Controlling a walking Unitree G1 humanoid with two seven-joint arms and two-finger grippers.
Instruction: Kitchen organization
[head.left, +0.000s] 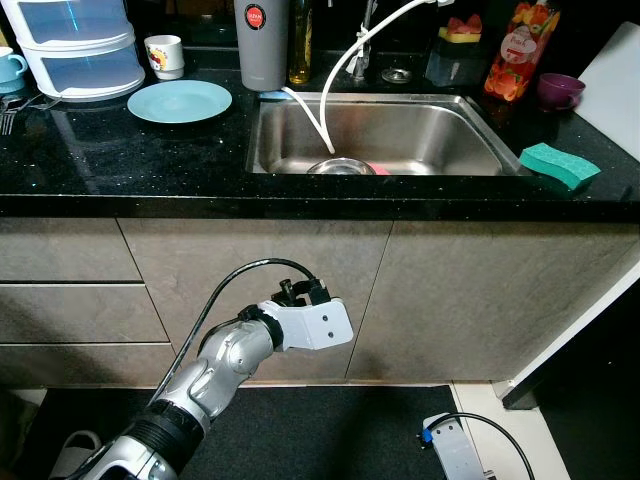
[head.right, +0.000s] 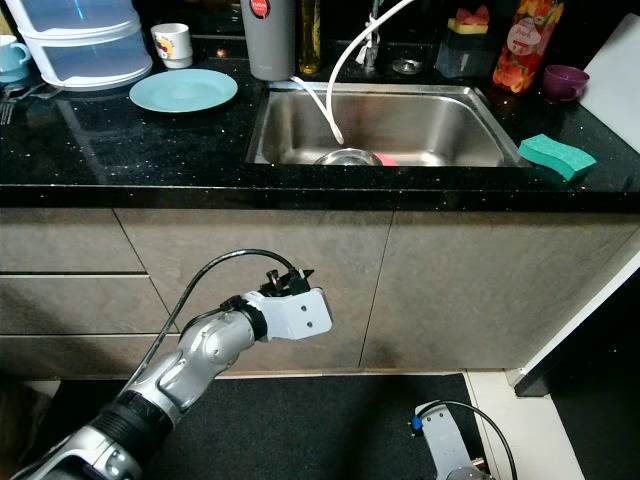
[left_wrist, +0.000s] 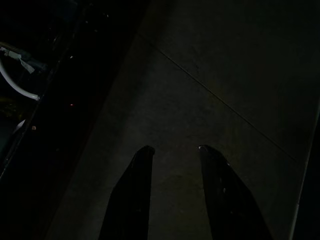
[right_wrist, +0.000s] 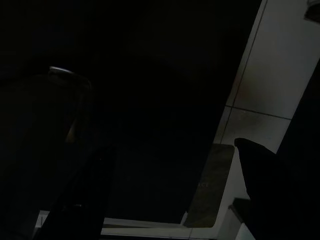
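A black countertop (head.left: 150, 160) carries a teal plate (head.left: 180, 100), a white mug (head.left: 165, 55), a grey tumbler (head.left: 262, 45) and a green sponge (head.left: 558, 165). The steel sink (head.left: 400, 130) holds a metal bowl (head.left: 340, 166) and something pink beside it. A white hose (head.left: 335, 90) hangs into the sink. My left arm (head.left: 310, 322) is raised in front of the cabinet doors, below the counter edge. In the left wrist view its gripper (left_wrist: 175, 148) is open and holds nothing, pointing at the cabinet front. My right arm (head.left: 455, 445) hangs low over the floor, its gripper (right_wrist: 175, 150) open in the dark.
Behind the sink stand a juice bottle (head.left: 520, 48), a dark container and a purple cup (head.left: 560, 90). At the far left are a stacked plastic drawer box (head.left: 75, 45), a blue cup (head.left: 10, 68) and forks (head.left: 15, 110). Drawers (head.left: 60, 290) sit under the counter, with dark floor below.
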